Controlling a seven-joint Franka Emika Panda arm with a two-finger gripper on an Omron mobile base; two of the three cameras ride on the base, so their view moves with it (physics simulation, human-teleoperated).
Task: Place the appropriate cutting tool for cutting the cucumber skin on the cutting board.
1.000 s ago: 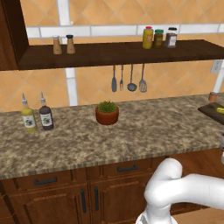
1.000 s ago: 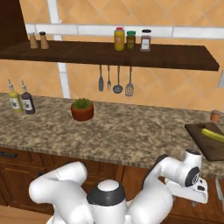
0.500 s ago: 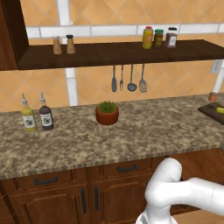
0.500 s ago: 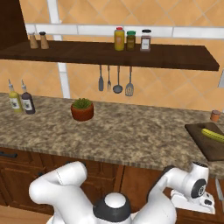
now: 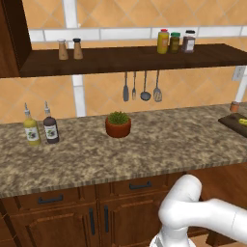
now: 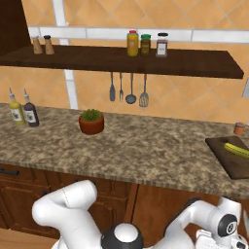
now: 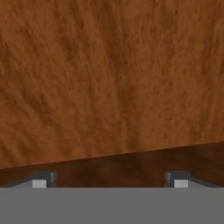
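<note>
Granite counter ran the width of both base views, with brown cabinets and dark drawer pulls below it. We saw the cutting board at the far right end of the counter, a dark brown slab lying flat, with a yellow-green cucumber resting on top of it. In the left base view only the board's corner showed at the right edge. A small orange-brown jar stood just behind the board, near the wall.

Toward the middle of the counter sat a terracotta plant pot with a green tuft. Two bottles stood side by side at the left end, one yellowish, one dark. On the wall behind, four utensils hung beneath a long dark shelf. The shelf carried two shakers on its left part and three jars on its right part.

The arm was folded low in front of the cabinets, with the wrist down at the lower right of the right base view. In the hand view we saw the gripper released, its two fingertips standing wide apart with nothing between them, facing a brown wood-grain surface close ahead. We could not tell which cabinet face that was. The gripper was well apart from the board and below counter level.
</note>
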